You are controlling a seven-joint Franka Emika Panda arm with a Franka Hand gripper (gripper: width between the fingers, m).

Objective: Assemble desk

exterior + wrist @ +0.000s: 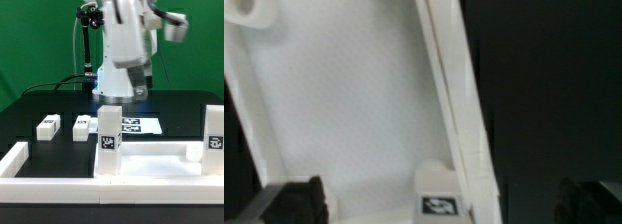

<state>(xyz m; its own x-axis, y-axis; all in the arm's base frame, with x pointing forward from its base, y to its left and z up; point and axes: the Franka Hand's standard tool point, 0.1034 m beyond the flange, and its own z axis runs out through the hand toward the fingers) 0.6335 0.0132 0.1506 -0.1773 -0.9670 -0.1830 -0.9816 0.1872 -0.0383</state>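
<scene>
The white desk top [160,152] lies at the front of the table with its raised rim up. Two tagged legs stand upright on it, one at the exterior view's left corner [108,135] and one at the right corner [213,135]. Two loose legs [47,127] [81,127] lie on the black table further left. My gripper [122,100] hangs just behind and above the left standing leg. In the wrist view the gripper [441,205] is open. That leg's tagged end [441,197] sits between the dark fingertips [295,200], with a wide gap on each side, beside the top's rim [452,90].
The marker board [143,125] lies flat behind the desk top. White border rails [18,160] run along the exterior view's left and front. A green wall backs the black table.
</scene>
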